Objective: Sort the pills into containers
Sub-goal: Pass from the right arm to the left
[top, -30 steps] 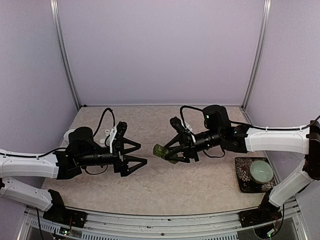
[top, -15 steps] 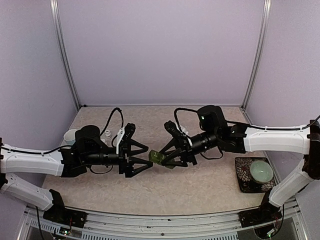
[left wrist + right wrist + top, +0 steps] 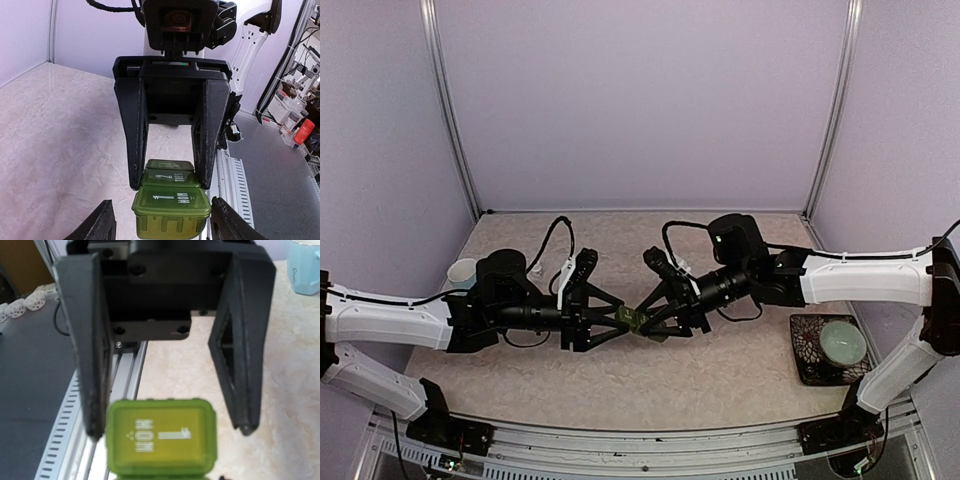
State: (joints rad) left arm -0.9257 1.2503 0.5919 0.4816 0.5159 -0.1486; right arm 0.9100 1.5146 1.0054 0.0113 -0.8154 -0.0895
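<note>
The dark green pill-box strip point(image 3: 638, 320) is held above the table between the two arms, all three lids closed. My right gripper point(image 3: 656, 322) is shut on its far compartments; in the left wrist view its fingers point(image 3: 136, 145) press the strip's sides. My left gripper point(image 3: 618, 323) is open, with a finger on each side of the "1 MON" end compartment point(image 3: 172, 204) and a gap on only one side. The right wrist view shows the same end point(image 3: 162, 439) between the left gripper's spread fingers point(image 3: 86, 360). No pills are in view.
A light blue mug point(image 3: 463, 271) stands at the left behind my left arm and also shows in the right wrist view point(image 3: 305, 267). A pale green bowl point(image 3: 843, 342) sits on a dark patterned mat point(image 3: 804, 352) at the right front.
My left arm has reached right and my right arm has shifted left with the strip. The left gripper's open fingers now flank the strip's free end.
</note>
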